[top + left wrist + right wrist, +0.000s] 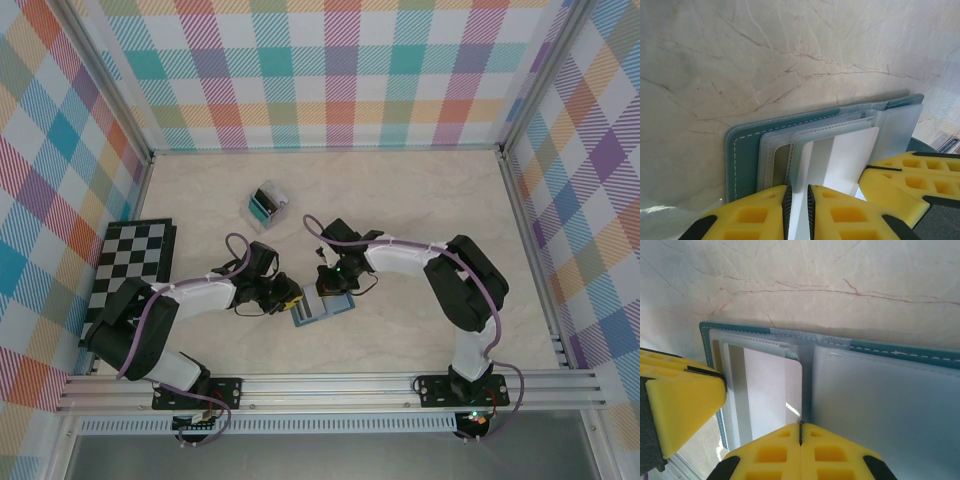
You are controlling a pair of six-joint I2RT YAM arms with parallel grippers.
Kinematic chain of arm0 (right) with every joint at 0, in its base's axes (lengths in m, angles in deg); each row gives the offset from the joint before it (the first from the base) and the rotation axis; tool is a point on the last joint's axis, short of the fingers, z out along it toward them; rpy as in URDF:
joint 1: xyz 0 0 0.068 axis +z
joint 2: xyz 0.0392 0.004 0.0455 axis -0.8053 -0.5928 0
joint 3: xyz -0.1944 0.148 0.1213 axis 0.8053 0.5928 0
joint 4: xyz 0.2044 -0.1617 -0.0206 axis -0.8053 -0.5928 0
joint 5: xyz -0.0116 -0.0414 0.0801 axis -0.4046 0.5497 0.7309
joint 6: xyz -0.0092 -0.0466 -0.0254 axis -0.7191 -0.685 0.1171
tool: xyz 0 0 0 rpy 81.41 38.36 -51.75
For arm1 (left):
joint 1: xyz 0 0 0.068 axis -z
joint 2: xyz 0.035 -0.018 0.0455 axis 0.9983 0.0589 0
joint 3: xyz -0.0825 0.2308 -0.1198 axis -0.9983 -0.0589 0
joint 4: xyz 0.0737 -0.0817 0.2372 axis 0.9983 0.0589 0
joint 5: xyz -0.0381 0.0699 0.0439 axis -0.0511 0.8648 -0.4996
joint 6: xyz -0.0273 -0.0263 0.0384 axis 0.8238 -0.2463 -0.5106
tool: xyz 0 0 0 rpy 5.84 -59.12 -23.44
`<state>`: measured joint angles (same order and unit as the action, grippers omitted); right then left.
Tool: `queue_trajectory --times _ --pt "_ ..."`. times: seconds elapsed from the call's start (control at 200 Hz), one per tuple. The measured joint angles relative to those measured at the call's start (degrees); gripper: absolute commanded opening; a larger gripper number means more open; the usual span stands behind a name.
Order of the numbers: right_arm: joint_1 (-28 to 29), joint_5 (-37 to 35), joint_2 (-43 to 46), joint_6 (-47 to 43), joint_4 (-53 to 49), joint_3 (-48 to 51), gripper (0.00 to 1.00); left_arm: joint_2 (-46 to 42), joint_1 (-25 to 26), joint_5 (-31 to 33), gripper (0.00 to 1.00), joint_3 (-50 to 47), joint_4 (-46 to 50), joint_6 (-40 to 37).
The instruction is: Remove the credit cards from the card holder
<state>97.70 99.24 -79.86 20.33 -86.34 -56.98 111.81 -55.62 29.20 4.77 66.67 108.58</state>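
You've got teal stitched card holder (pixel 322 308) lying open, flat on marble-look table (pixel 420 200), between both arms. Your left gripper (pixel 797 192): yellow ribbed fingers (pixel 840 210) closing around white card (pixel 845 155) with grey stripe, card's far end in frosted plastic sleeve (pixel 775 155). Your right gripper (pixel 801 426): clenched tight, tips at holder's centre fold.

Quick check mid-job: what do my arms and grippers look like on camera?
The left arm and right arm each have white link covers, black joints and a purple cable looped alongside. The left gripper and right gripper have chunky yellow fingers with rectangular recesses and thin black pads on the inner faces.
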Motion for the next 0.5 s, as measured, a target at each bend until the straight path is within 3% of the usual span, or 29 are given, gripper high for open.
queue_trajectory --times 0.165,0.335,0.5 --pt "-1.38 0.52 1.2 -0.31 0.85 1.77 0.03 0.0 0.0 0.33 0.19 0.07 0.28 -0.04" --pt "-2.14 2.21 1.22 -0.57 1.49 1.86 0.16 0.37 0.0 0.31 0.18 0.26 0.42 -0.17" --pt "-2.12 4.2 1.18 -0.79 1.97 1.86 0.23 0.52 0.0 0.31 0.17 0.37 0.44 -0.17"
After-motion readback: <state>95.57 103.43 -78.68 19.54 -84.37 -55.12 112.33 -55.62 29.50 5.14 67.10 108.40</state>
